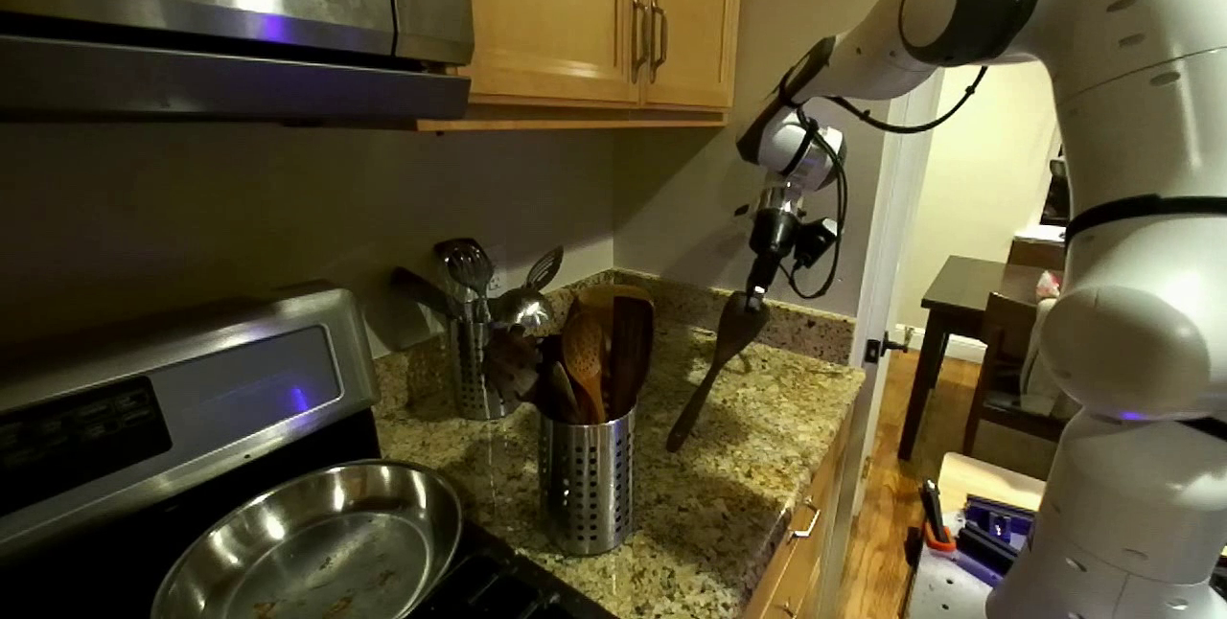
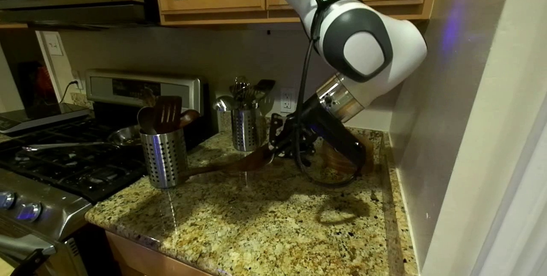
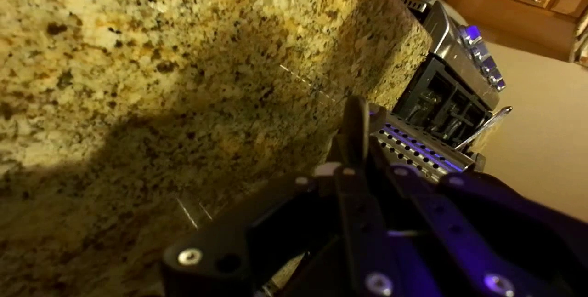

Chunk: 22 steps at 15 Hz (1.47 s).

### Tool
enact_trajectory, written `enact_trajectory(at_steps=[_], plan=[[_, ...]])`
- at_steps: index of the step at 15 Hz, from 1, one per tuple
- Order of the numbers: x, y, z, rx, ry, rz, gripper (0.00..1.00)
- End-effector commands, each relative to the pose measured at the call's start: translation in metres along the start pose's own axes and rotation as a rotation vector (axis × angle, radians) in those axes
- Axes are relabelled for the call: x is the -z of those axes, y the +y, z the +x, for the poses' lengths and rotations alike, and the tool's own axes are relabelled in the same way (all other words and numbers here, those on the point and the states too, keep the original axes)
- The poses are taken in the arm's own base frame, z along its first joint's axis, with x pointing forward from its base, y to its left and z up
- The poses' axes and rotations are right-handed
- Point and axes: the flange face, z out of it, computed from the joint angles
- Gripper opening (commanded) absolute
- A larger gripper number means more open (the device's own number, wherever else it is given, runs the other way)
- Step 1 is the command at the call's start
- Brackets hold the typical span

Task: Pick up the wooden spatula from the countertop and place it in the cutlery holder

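The dark-brown wooden spatula (image 1: pixel 736 327) hangs tilted over the granite countertop (image 1: pixel 757 466), head up and handle slanting down; it also shows in an exterior view (image 2: pixel 252 160) and in the wrist view (image 3: pixel 356 127). My gripper (image 1: pixel 755 297) is shut on the spatula's head, as also seen in an exterior view (image 2: pixel 271 148) and the wrist view (image 3: pixel 358 173). A steel perforated cutlery holder (image 1: pixel 587 490) full of wooden utensils stands near the handle end, and shows in an exterior view (image 2: pixel 164 160) and the wrist view (image 3: pixel 409 143). I cannot tell whether the handle touches anything.
A second perforated holder (image 1: pixel 479 389) with metal utensils stands by the back wall, also in an exterior view (image 2: pixel 246 130). A steel pan (image 1: pixel 316 542) sits on the stove. Cabinets (image 1: pixel 546 15) hang above. A side wall (image 2: pixel 448 109) bounds the countertop (image 2: pixel 273 233).
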Motion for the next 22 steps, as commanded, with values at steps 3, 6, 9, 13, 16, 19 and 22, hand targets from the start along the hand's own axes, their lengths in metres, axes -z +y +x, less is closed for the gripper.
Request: enact_trajectory(at_steps=[3, 6, 9, 13, 16, 19, 22], plan=[[0.045, -0.069, 0.018, 0.084, -0.041, -0.131, 0.05], [0.057, -0.094, 0.025, 0.114, -0.068, -0.199, 0.05], [0.061, -0.115, 0.032, 0.153, -0.104, -0.280, 0.05], [0.049, -0.133, 0.045, 0.230, -0.210, -0.435, 0.05], [0.039, -0.143, 0.052, 0.281, -0.274, -0.540, 0.05], [0.041, -0.153, 0.051, 0.297, -0.254, -0.600, 0.05], [0.049, -0.167, 0.049, 0.317, -0.223, -0.667, 0.05]])
